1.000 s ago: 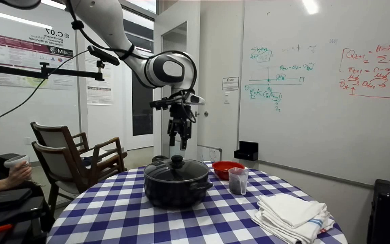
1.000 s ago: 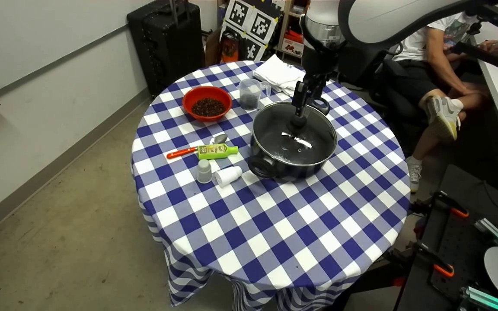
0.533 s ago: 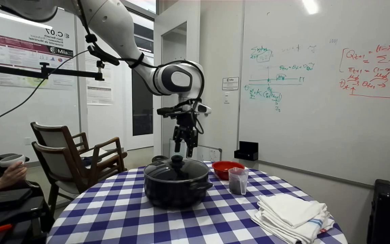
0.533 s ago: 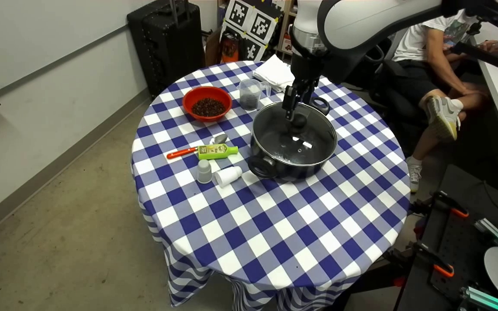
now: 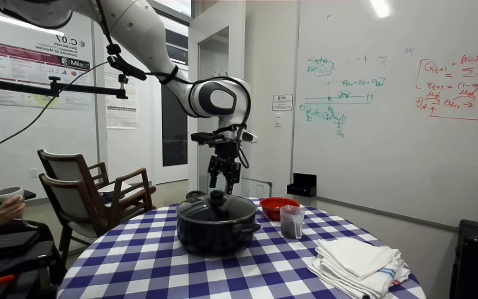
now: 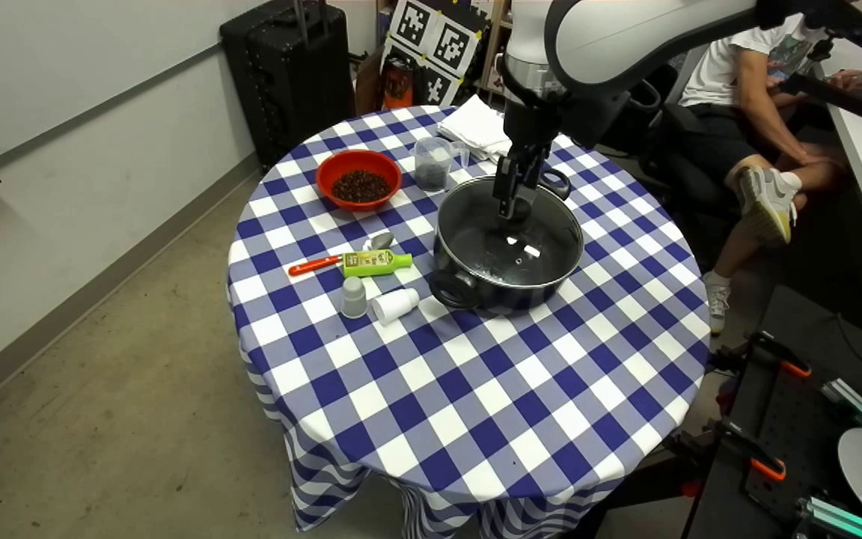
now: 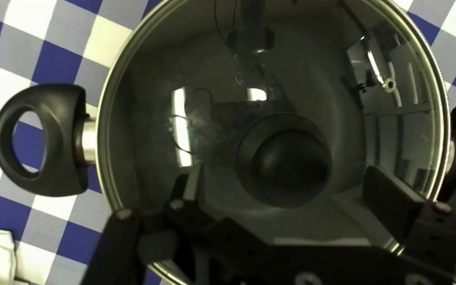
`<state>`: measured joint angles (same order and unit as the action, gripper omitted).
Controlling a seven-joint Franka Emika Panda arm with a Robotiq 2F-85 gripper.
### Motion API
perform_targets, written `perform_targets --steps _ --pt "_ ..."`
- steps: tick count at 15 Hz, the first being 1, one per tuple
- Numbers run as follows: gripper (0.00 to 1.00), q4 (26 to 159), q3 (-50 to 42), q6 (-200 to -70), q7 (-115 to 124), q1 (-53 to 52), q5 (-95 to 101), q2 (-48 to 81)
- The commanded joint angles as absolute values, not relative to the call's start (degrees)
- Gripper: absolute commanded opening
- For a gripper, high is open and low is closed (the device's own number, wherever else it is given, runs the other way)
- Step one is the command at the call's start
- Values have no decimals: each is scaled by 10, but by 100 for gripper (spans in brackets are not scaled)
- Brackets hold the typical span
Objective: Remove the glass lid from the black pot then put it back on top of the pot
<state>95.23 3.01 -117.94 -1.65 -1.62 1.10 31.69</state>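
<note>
The black pot [image 5: 214, 240] stands on the checked table in both exterior views [image 6: 480, 290]. The glass lid [image 5: 234, 209] sits on it, flat; it also shows in an exterior view [image 6: 487, 243] and fills the wrist view [image 7: 212, 79]. Its dark round knob [image 7: 287, 166] is in the middle. My gripper [image 5: 221, 189] points down over the lid, in an exterior view at the knob [image 6: 513, 203]. In the wrist view my gripper [image 7: 284, 172] is open and empty, one finger on each side of the knob with gaps. The knob lies slightly forward of centre between the tips.
A red bowl of dark beans [image 6: 358, 180] and a clear measuring cup [image 6: 433, 163] stand near the pot. White folded towels [image 5: 357, 265] lie near the edge. A green bottle [image 6: 377, 263], an orange-handled utensil [image 6: 315, 265] and two small shakers [image 6: 395, 305] lie beside the pot.
My gripper has moved down toward the knob. The pot and lid have not moved.
</note>
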Motion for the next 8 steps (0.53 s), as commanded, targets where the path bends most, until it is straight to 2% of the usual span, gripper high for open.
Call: perform_targets --steps 1,8 --pt "100 948 38 -1162 -38 -17 -2 315" --pt "100 949 43 -1171 -37 -21 -2 320"
